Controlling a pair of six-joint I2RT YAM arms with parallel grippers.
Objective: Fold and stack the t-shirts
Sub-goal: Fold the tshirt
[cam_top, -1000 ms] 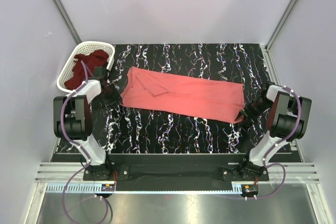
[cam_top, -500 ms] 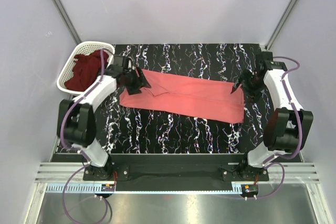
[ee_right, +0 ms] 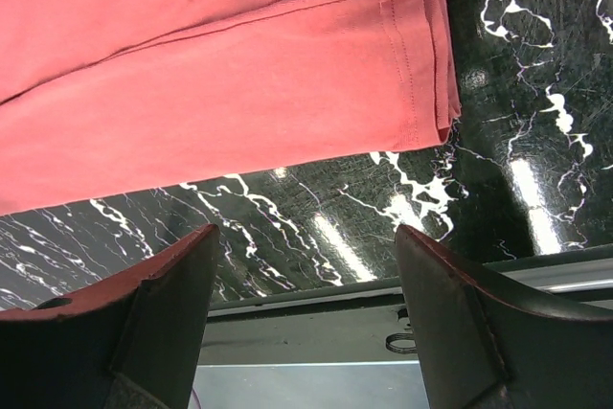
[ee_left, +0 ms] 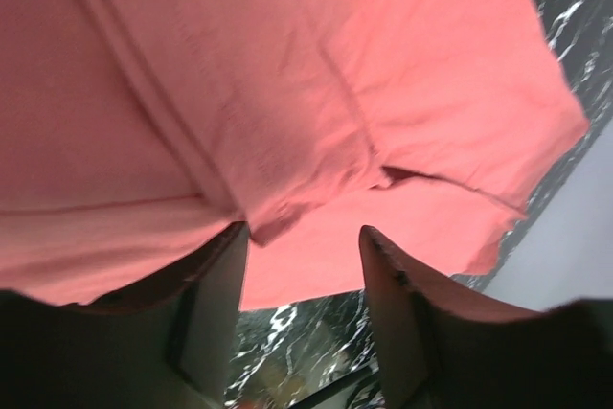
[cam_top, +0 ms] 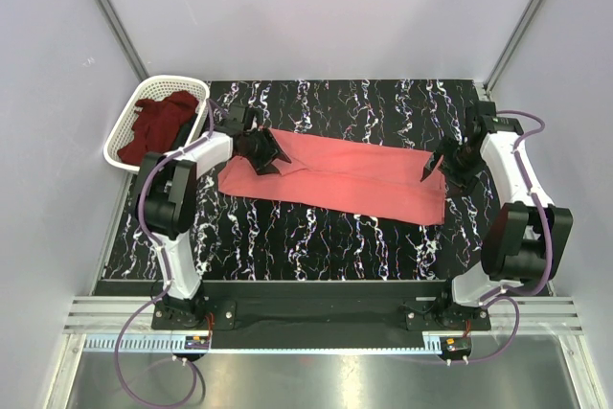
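The salmon-pink t-shirt (cam_top: pixel 345 177) lies folded into a long band across the black marbled table (cam_top: pixel 326 241). My left gripper (cam_top: pixel 270 153) is open just above the band's left end. In the left wrist view the pink cloth (ee_left: pixel 287 93) fills the frame, with a raised fold by the left finger (ee_left: pixel 215 304) of the gripper (ee_left: pixel 304 237). My right gripper (cam_top: pixel 431 164) is open above the middle of the band's right end. The right wrist view shows the hemmed near right corner (ee_right: pixel 417 55) ahead of the open gripper (ee_right: pixel 306 232). The dark maroon t-shirt (cam_top: pixel 158 126) lies crumpled in the basket.
The white lattice basket (cam_top: pixel 121 136) stands at the table's far left corner, close behind my left arm. Grey walls enclose the table on three sides. The table's metal edge rail (ee_right: pixel 316 318) shows between the right fingers.
The left arm has moved right from the edge of the shirt's left end to over the band; the right one has risen from the near right corner to above the middle of the right end. The shirt has barely moved.
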